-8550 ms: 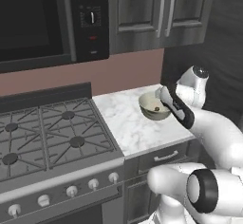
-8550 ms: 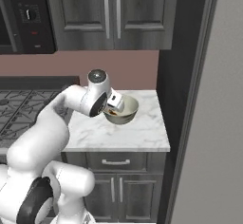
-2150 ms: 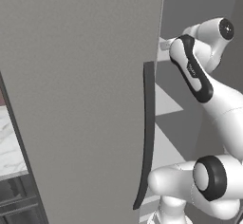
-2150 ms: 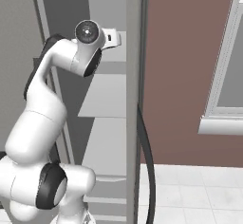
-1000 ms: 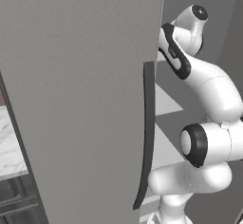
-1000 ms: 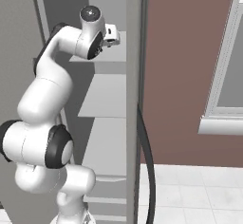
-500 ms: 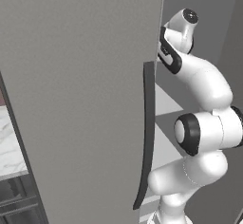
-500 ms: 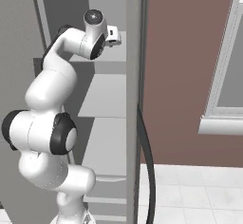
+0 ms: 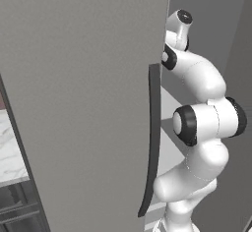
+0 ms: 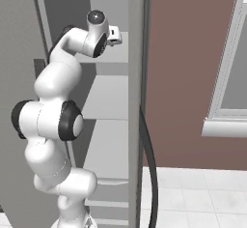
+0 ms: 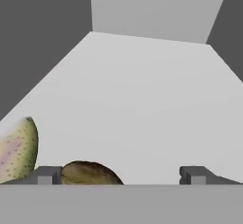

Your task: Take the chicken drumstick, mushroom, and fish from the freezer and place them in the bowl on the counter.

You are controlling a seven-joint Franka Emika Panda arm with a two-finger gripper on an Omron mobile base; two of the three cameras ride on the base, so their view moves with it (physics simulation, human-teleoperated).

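Freezer shelf with fish, mushroom

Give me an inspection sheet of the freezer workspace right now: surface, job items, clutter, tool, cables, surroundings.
Surface: white shelf inside the freezer, mostly bare.
Job's things: a brown rounded item lies between the tool's fingers, close to one; a pale speckled item lies beside it. Which foods they are is unclear.
Clutter: nothing seen.
Tool: tool open, low over the shelf, holding nothing.
Cables: nothing seen.
Surroundings: freezer door open, dark handle; counter edge; brown wall; window.
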